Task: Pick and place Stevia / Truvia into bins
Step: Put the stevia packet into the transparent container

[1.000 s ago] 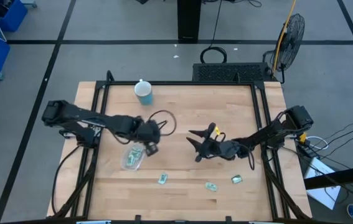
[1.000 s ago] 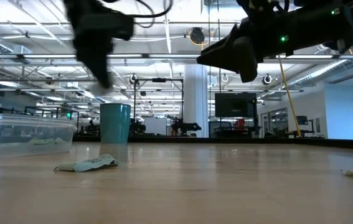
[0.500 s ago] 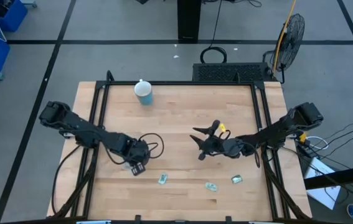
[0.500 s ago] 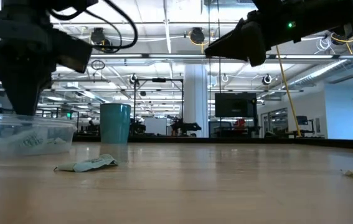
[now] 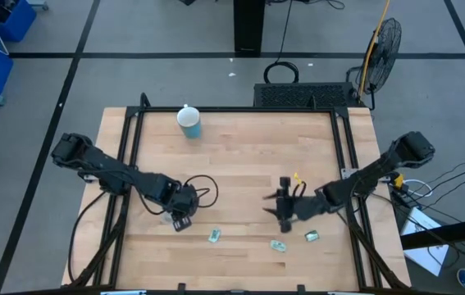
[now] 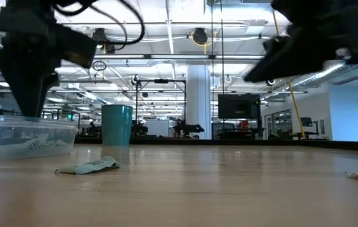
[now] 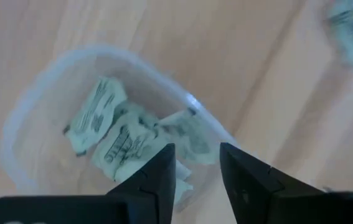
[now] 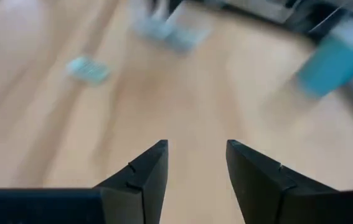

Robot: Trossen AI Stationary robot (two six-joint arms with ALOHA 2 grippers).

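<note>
The clear bin [image 7: 45,106] holds several pale green and white Stevia packets [image 7: 120,134] lying on its floor. My left gripper [image 7: 195,168] hangs open just above the bin [image 6: 24,135], at the table's near left [image 5: 181,216], with nothing between its fingers. Three more packets lie flat on the wood near the front edge [image 5: 214,236], [image 5: 278,245], [image 5: 312,236]. My right gripper [image 5: 284,213] stands open above the table, just beyond the middle packet and clear of it [image 8: 195,168].
A blue-green cup [image 5: 189,123] with a white inside stands at the far left of the table. Black rails run along the table's left and right edges. Bare wood lies between the two arms.
My left gripper has gone toward the near edge and down, and now stands over the bin. My right gripper has moved toward the near edge and down, toward the loose packets, with its fingers tipped downward.
</note>
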